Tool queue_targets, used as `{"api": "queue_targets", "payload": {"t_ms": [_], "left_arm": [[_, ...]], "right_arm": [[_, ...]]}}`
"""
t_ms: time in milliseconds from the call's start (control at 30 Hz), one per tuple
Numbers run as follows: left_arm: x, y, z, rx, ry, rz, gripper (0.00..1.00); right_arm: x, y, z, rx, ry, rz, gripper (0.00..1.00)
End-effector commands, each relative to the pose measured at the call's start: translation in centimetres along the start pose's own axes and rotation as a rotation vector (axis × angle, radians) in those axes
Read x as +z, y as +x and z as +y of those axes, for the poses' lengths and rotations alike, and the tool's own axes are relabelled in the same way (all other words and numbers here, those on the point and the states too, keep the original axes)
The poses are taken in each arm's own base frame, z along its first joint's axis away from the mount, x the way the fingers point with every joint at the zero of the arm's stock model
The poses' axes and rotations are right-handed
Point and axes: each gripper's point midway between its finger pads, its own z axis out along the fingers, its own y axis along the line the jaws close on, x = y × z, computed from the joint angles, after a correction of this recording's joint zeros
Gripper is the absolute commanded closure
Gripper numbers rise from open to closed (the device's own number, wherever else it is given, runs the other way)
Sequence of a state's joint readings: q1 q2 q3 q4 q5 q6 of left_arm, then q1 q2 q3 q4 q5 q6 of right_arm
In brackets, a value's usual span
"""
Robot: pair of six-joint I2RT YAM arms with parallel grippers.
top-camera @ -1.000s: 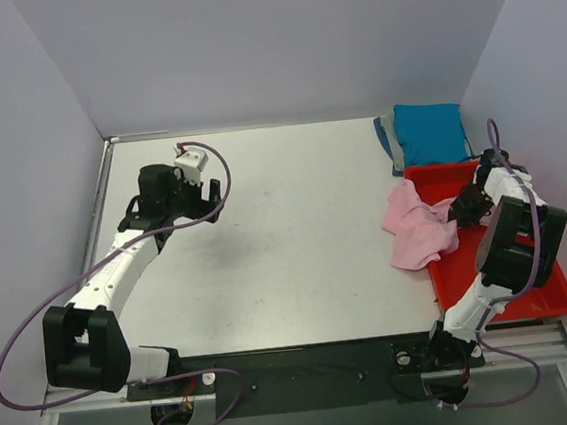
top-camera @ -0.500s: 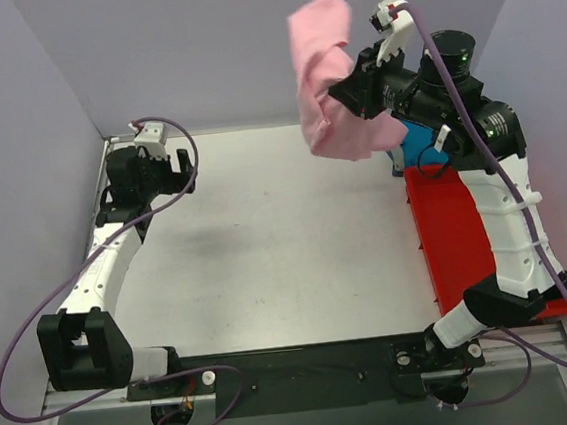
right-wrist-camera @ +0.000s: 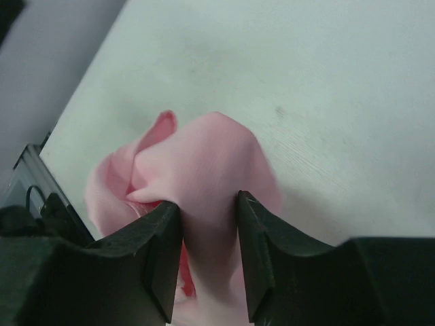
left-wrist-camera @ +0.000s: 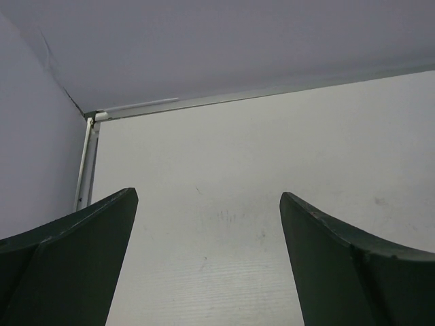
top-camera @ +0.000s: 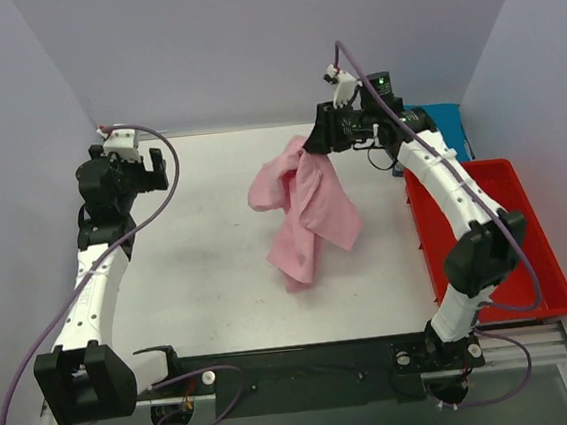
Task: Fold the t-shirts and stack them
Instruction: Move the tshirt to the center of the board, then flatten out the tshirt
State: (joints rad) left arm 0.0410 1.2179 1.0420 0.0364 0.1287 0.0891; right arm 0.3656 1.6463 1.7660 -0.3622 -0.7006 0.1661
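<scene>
The right arm stretches toward the back centre, and the right end effector (top-camera: 319,141) (right-wrist-camera: 209,204) pinches the pink t-shirt (top-camera: 308,210) (right-wrist-camera: 204,156), which drapes crumpled down to mid-bench (top-camera: 209,270). At the back-left edge, the left end effector (top-camera: 149,168) (left-wrist-camera: 207,210) is raised with its jaws spread wide. The teal t-shirt (top-camera: 445,117) lies in the back-right corner behind the red tray (top-camera: 543,248).
</scene>
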Motion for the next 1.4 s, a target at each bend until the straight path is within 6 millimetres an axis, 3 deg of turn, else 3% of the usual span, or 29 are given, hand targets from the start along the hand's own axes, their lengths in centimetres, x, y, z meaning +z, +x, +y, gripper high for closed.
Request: {"api": "queue_targets", "payload": {"t_ms": [0, 33, 67, 100, 167, 267, 300, 333, 367, 400, 433, 500, 567, 667, 767, 867, 967, 1100, 1167, 1200, 1267, 1367], "left_arm": [[-1.0, 0.3, -1.3, 0.055, 0.067, -0.029, 0.03], [-1.1, 0.5, -1.5, 0.052, 0.079, -0.024, 0.03], [-1.1, 1.0, -2.1, 0.048, 0.097, -0.011, 0.03], [-1.2, 1.2, -2.3, 0.039, 0.106, -0.002, 0.03], [-1.5, 1.7, -2.9, 0.033, 0.130, 0.011, 0.03], [-1.7, 2.8, -3.3, 0.009, 0.146, 0.035, 0.03], [-1.8, 3.3, -3.4, 0.001, 0.148, 0.044, 0.03], [-1.8, 3.6, -3.5, -0.014, 0.149, 0.053, 0.03], [-1.8, 3.9, -3.5, -0.020, 0.151, 0.059, 0.03], [-1.8, 4.0, -3.7, -0.030, 0.155, 0.061, 0.03], [-1.8, 4.5, -3.8, -0.033, 0.160, 0.071, 0.03], [-1.9, 4.7, -3.9, -0.036, 0.163, 0.070, 0.03], [-2.1, 4.9, -4.1, -0.038, 0.168, 0.072, 0.03], [-2.2, 5.5, -4.4, -0.038, 0.175, 0.081, 0.03], [-2.5, 6.5, -4.8, -0.044, 0.188, 0.094, 0.03], [-2.7, 7.3, -5.0, -0.059, 0.190, 0.112, 0.03], [-3.7, 8.7, -5.1, -0.067, 0.187, 0.171, 0.03], [-5.4, 8.7, -4.8, -0.057, 0.164, 0.193, 0.03], [-6.5, 8.6, -4.3, -0.077, 0.124, 0.207, 0.03], [-7.1, 8.2, -3.9, -0.078, 0.107, 0.195, 0.03], [-8.1, 8.3, -3.4, -0.082, 0.077, 0.206, 0.03], [-9.0, 8.4, -2.6, -0.080, 0.032, 0.207, 0.03]], "right_arm": [[1.3, 4.4, -13.0, 0.257, 0.350, 0.089, 0.56], [1.0, 7.0, -17.4, 0.329, 0.542, 0.154, 0.49], [-0.9, 7.5, -18.6, 0.378, 0.633, 0.204, 0.48], [-1.5, 8.2, -20.2, 0.371, 0.714, 0.236, 0.46], [-3.3, 9.7, -20.2, 0.297, 0.794, 0.302, 0.41], [-3.0, 11.9, -16.7, 0.149, 0.769, 0.390, 0.38], [-2.7, 13.8, -14.9, 0.096, 0.731, 0.447, 0.38], [-2.6, 14.4, -13.1, 0.065, 0.681, 0.461, 0.38], [-1.8, 17.3, -11.1, 0.031, 0.616, 0.538, 0.38], [-1.5, 18.2, -9.4, 0.025, 0.556, 0.557, 0.38], [-1.1, 21.1, -7.5, -0.002, 0.503, 0.630, 0.38], [-0.8, 24.4, -4.9, -0.076, 0.434, 0.719, 0.38], [-0.8, 27.3, -3.1, -0.171, 0.395, 0.799, 0.38], [0.0, 30.0, -1.2, -0.281, 0.321, 0.888, 0.38], [1.9, 30.8, 0.2, -0.377, 0.288, 0.910, 0.38], [4.2, 31.0, -0.3, -0.408, 0.324, 0.932, 0.38], [5.5, 31.3, -1.3, -0.400, 0.378, 0.939, 0.38], [6.4, 32.9, -3.9, -0.341, 0.452, 0.981, 0.40], [6.8, 33.9, -4.3, -0.330, 0.446, 1.009, 0.60], [7.2, 34.3, -3.7, -0.335, 0.405, 1.019, 0.79], [8.4, 34.3, -1.9, -0.351, 0.318, 1.007, 0.96], [11.6, 33.4, 2.5, -0.312, 0.158, 0.935, 1.00]]}}
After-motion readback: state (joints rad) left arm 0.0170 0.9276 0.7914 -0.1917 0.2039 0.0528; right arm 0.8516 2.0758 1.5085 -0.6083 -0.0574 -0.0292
